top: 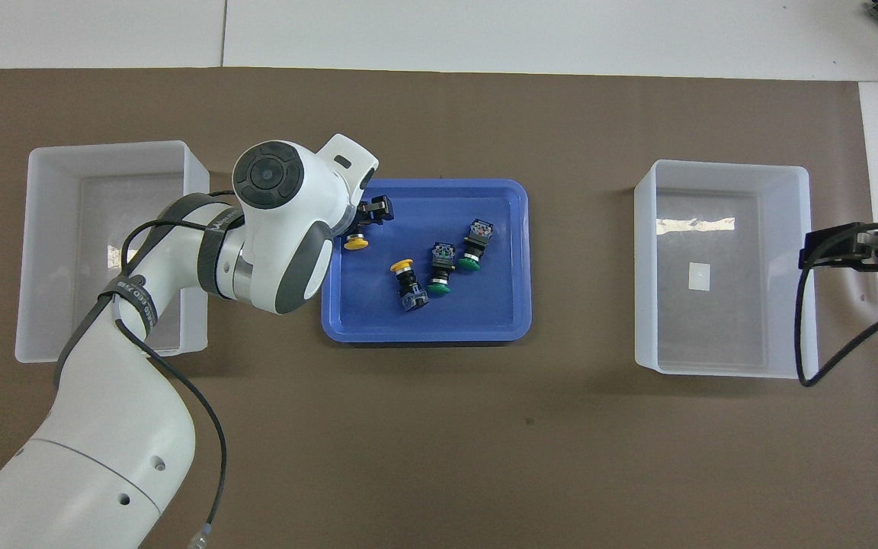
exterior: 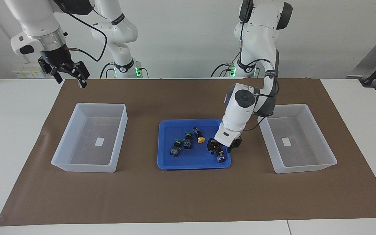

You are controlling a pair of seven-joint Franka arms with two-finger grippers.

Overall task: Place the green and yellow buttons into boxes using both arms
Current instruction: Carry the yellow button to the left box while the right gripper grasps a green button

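Yellow-capped black push-button switch [top: 356, 242] sits at the shallow blue plastic tray's [exterior: 194, 164] left-arm end, between the left gripper's [exterior: 221, 150] lowered jaws; whether they grip it I cannot tell. Three more switches lie mid-tray. Translucent whitish bins [exterior: 90, 137] [exterior: 297, 138] flank it. Right gripper [exterior: 69, 75] waits aloft, jaws spread.

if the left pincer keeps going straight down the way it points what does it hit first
Most likely the yellow button lying in the blue tray at the left arm's end: the left pincer points down right at it, low in the tray. Whether the fingers already touch it is unclear.
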